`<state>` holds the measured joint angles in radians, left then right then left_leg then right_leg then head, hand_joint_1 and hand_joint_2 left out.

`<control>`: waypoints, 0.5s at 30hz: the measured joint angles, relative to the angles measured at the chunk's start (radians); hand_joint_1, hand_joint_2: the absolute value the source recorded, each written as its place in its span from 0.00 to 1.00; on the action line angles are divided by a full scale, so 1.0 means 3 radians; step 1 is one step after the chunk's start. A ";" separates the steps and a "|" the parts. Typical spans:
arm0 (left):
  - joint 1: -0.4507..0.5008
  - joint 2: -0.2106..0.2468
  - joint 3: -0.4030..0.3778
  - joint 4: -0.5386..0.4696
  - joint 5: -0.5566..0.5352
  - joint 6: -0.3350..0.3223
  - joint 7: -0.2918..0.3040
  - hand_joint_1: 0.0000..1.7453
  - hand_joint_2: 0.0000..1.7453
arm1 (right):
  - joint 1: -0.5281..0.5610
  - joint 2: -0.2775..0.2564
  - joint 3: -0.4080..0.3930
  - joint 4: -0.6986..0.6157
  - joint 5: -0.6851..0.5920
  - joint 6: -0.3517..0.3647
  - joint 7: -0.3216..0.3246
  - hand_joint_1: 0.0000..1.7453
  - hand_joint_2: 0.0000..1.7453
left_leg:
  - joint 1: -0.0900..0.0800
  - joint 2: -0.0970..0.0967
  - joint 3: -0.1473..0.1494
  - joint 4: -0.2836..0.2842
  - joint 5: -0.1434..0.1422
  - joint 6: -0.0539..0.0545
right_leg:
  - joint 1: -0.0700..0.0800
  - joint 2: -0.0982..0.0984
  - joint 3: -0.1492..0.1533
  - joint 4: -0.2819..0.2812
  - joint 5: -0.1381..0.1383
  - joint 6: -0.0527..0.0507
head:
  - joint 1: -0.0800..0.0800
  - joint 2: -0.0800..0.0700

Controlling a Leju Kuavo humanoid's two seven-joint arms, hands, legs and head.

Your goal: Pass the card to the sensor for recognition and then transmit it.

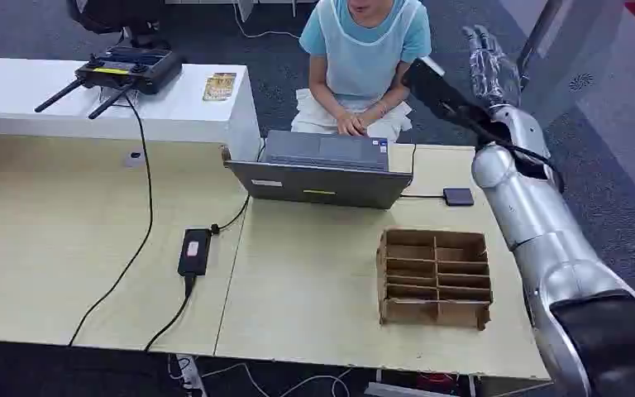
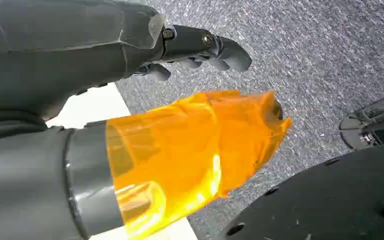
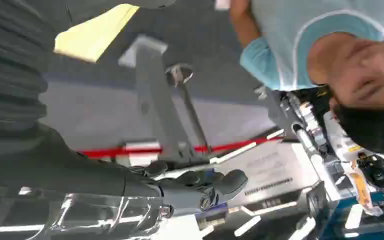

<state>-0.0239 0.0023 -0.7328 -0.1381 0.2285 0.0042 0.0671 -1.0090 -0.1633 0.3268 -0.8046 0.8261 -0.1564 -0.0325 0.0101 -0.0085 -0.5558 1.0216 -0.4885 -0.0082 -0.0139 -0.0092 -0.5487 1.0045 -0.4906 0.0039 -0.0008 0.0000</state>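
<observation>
The left robot hand [image 2: 105, 55] hangs over grey carpet beside a pale worktop edge. It is released: its dark fingers [image 2: 220, 47] reach out with only the tips curled, well apart from the thumb [image 2: 195, 150], which is wrapped in orange film, and nothing lies between them.

In the head view, a black controller [image 1: 128, 70] with two antennas sits at the far left on a raised white worktop [image 1: 16, 99]. Just beside it, near the right end of that white surface, lies the card [image 1: 219, 86], flat and apart from both robot hands. Lower down, on the pale wooden worktop [image 1: 314, 306], a black power adapter [image 1: 193, 251] rests on its cable. Further right stands an open grey laptop [image 1: 322, 169], with a person [image 1: 364, 50] in a light blue top seated behind it. Right of the laptop, a small black sensor [image 1: 458, 196] lies flat on a thin cable. Nearer the front stands a cardboard divider box [image 1: 436, 277].

At the far right, the silver arm is raised beyond the worktop's edge. The right robot hand [image 1: 488, 66] [image 3: 180, 185] is released, fingers stretched out and grasping nothing.
</observation>
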 joint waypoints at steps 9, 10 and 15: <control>0.0007 -0.0022 0.0000 0.0000 0.0086 0.0027 -0.0020 0.00 0.00 | 0.0200 0.0004 -0.0734 -0.0413 -0.1794 0.0700 -0.0255 0.00 1.00 | 0.0000 0.0000 0.0001 0.0001 0.0000 0.0000 | 0.0000 0.0000 -0.0001 0.0000 0.0000 0.0000 | 0.0001 0.0001; 0.0007 -0.0023 0.0000 0.0000 0.0096 0.0029 -0.0022 0.00 0.00 | 0.0223 0.0000 -0.0797 -0.0442 -0.1930 0.0782 -0.0257 0.00 1.00 | 0.0000 0.0000 0.0001 0.0001 0.0000 0.0000 | 0.0000 0.0000 -0.0001 -0.0001 0.0000 0.0000 | 0.0000 0.0001; 0.0009 -0.0024 0.0000 0.0000 0.0137 0.0048 -0.0025 0.00 0.00 | 0.0328 -0.0070 -0.1003 -0.0529 -0.2522 0.1162 -0.0250 0.00 1.00 | 0.0000 0.0000 0.0000 0.0001 0.0000 0.0000 | 0.0000 0.0000 -0.0001 -0.0001 0.0000 0.0000 | 0.0000 0.0001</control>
<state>-0.0213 -0.0050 -0.7328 -0.1381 0.2697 0.0187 0.0595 -0.9105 -0.1842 0.0260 -0.9632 0.0694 0.1923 -0.1076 0.0101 -0.0084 -0.5556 1.0220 -0.4885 -0.0082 -0.0139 -0.0091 -0.5489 1.0043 -0.4906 0.0039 -0.0008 0.0004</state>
